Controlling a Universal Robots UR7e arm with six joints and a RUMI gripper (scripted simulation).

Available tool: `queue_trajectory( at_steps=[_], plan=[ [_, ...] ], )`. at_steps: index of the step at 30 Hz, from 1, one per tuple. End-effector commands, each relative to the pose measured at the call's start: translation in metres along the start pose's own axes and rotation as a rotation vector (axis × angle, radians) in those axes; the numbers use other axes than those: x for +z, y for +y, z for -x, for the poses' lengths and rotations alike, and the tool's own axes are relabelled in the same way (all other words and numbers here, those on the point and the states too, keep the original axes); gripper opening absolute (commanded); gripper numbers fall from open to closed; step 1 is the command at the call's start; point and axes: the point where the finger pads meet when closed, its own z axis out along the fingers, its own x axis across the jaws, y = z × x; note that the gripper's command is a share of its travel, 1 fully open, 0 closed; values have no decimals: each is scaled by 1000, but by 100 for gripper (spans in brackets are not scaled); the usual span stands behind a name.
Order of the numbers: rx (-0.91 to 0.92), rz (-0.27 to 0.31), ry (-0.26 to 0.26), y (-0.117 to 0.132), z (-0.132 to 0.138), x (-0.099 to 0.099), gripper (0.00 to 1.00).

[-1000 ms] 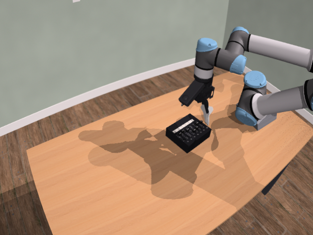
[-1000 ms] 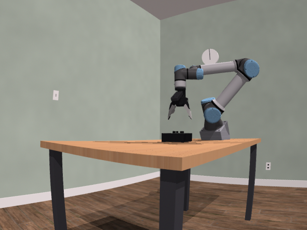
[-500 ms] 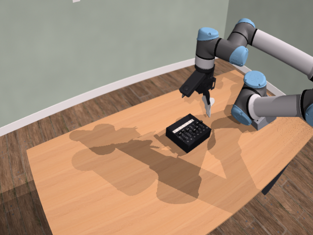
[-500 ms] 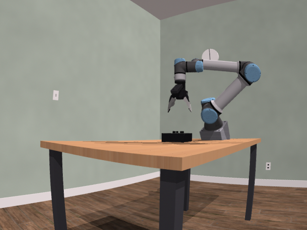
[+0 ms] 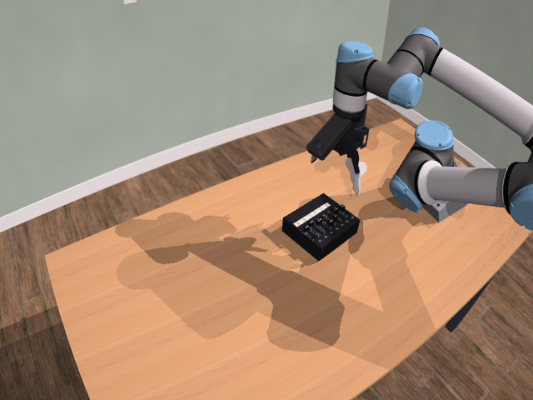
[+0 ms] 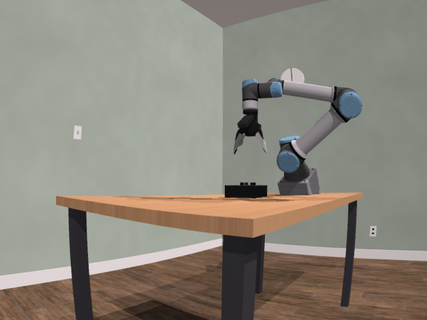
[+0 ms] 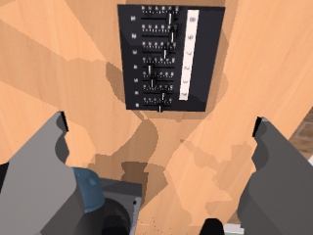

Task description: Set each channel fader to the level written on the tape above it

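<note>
From here the claw [image 5: 335, 177] [image 6: 250, 152] [image 7: 160, 116] hangs wide apart above the lighting desk [image 5: 321, 232] [image 6: 245, 191] [image 7: 196, 100], upper middle of the wrist view, its channel faders seemingly near their taped levels, though I can't confirm any remaining.

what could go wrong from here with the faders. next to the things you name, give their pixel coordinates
The open gripper [image 5: 335, 177] [image 6: 250, 152] [image 7: 160, 116] hangs above the lighting desk [image 5: 321, 245] [image 6: 245, 191] [image 7: 196, 106], its fingers spread wider than the desk in the wrist view. Two risks:

The fader knobs sit in closely spaced rows, so a wide finger coming down could nudge a neighbour that is already set.

The master fader [image 7: 159, 108], in the end row with no number on the tape, could be bumped while the row beside it is adjusted.
</note>
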Motion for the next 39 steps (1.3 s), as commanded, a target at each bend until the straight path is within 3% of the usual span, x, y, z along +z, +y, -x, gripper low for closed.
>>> queue_trajectory(
  at_steps=[1, 39],
  plan=[
    [-3, -4, 1, 0, 0, -2, 100],
    [-3, -4, 1, 0, 0, -2, 100]
  ],
)
